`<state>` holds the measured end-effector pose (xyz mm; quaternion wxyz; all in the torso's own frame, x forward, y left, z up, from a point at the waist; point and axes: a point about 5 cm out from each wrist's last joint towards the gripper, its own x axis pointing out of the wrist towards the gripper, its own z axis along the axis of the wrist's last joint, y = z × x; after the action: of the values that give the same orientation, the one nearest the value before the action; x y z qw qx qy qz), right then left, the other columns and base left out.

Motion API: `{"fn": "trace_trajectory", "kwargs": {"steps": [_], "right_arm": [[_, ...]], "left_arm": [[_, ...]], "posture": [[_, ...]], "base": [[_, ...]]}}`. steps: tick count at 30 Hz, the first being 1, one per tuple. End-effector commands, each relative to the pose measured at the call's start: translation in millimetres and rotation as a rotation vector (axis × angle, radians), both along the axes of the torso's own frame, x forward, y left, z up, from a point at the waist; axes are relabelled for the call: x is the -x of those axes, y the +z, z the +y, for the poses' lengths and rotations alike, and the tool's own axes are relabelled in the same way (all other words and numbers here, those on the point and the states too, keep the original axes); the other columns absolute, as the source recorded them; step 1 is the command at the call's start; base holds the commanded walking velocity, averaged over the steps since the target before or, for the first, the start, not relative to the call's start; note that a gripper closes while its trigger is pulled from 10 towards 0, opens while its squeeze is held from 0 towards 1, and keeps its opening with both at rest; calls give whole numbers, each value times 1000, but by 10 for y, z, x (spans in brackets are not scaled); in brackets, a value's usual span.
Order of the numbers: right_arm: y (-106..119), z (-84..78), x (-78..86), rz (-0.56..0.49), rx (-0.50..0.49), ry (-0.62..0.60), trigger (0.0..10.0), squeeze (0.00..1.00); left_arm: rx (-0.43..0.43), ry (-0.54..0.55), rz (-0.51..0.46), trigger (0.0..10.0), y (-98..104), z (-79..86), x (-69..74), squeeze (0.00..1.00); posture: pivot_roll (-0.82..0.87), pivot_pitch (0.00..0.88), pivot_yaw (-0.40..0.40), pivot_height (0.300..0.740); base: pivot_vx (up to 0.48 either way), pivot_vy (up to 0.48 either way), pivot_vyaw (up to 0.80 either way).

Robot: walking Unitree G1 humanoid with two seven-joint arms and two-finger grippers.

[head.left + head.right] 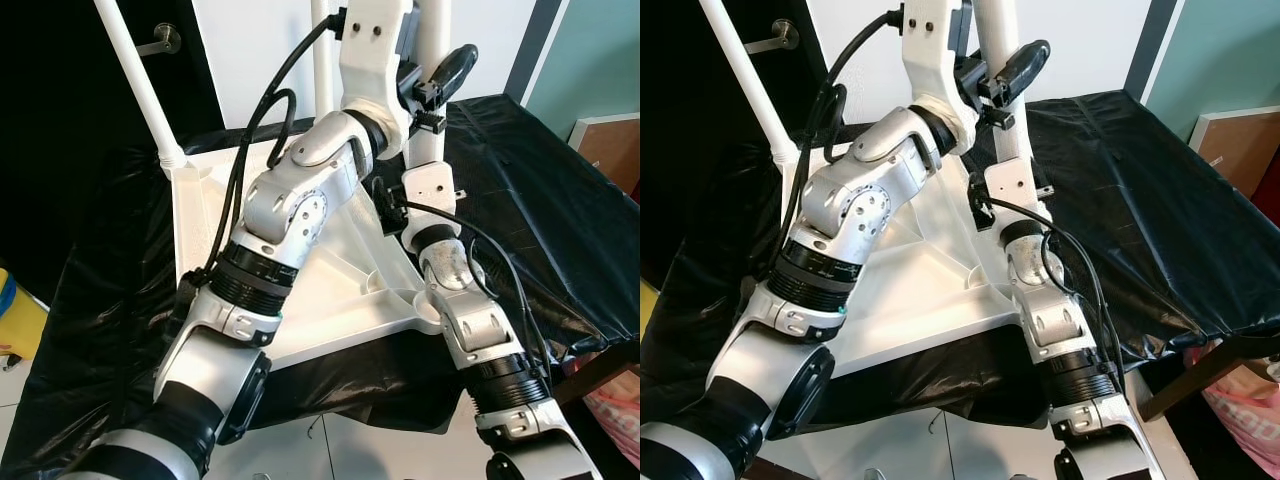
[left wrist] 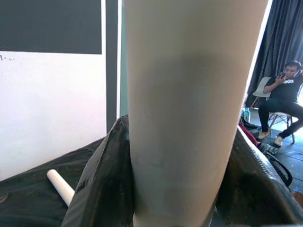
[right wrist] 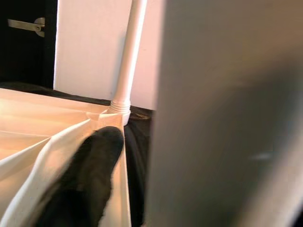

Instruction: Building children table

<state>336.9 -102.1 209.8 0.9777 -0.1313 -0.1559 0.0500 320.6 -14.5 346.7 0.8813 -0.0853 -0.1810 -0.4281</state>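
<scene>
Left gripper (image 2: 175,189) clamped round white table leg (image 2: 189,94), upper centre of head view. Right gripper (image 1: 425,150) lower on same leg (image 1: 432,60); whether closed, cannot tell. Upturned white tabletop (image 1: 340,300) mid-frame on black sheet (image 1: 540,180); another leg (image 1: 140,85) seated upper left, spare leg (image 2: 59,184) lying loose. Judgement: keep leg vertical over socket, press straight, twist without tilting. No legible writing.

I see the upturned tabletop (image 1: 340,300) lying mid-frame on the covered worktop (image 1: 560,220). One leg (image 1: 140,90) rises at upper left, another leg (image 1: 432,70) at upper centre. A loose leg (image 2: 60,186) lies on the cover, lower left in the left wrist view.
</scene>
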Motion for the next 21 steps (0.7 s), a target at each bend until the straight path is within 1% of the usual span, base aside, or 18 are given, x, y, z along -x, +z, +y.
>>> {"fn": "trace_trajectory", "kwargs": {"steps": [1,3,5,8,12,13,14,17,19,20,21], "right_arm": [[-41,20,-20,17,-8,1,0,0],[-60,-11,-36,27,-33,-22,0,0],[-60,-11,-36,27,-33,-22,0,0],[-73,-46,-46,27,-51,-58,0,0],[-75,-50,-46,27,-57,-65,0,0],[-89,-65,-53,40,-83,-74,10000,0],[-89,-65,-53,40,-83,-74,10000,0],[-119,-94,-68,69,-136,-88,10000,0],[-132,-114,-76,83,-160,-96,10000,0],[-136,-122,-79,87,-167,-101,10000,0],[-136,-122,-79,87,-167,-101,10000,0]], "left_arm": [[17,-23,-33,10000,109,-49,60,0],[23,-21,-35,10000,121,-54,64,0],[23,-21,-35,10000,121,-54,64,0],[13,-36,-43,10000,121,-80,90,0],[6,-47,-51,10000,115,-94,104,0],[12,-74,-51,10000,100,-102,120,1000],[12,-74,-51,10000,100,-102,120,1000],[18,-102,-56,10000,65,-98,131,1000],[-8,-83,-105,10000,48,-94,137,1000],[-21,-71,-140,10000,47,-90,147,965],[-21,-71,-140,10000,47,-90,147,965]], "posture": [[-173,5,23,740],[-174,5,23,740],[-174,5,23,740],[-175,10,23,740],[-175,11,23,740],[-175,12,23,740],[-175,12,23,740],[-175,12,24,740],[-175,11,24,740],[-176,10,24,740],[-176,10,24,740]], "base": [[0,0,0],[0,0,0],[0,0,0],[0,0,0],[0,0,0],[0,0,0],[0,0,0],[0,0,0],[0,0,0],[0,0,0],[0,0,0]]}}
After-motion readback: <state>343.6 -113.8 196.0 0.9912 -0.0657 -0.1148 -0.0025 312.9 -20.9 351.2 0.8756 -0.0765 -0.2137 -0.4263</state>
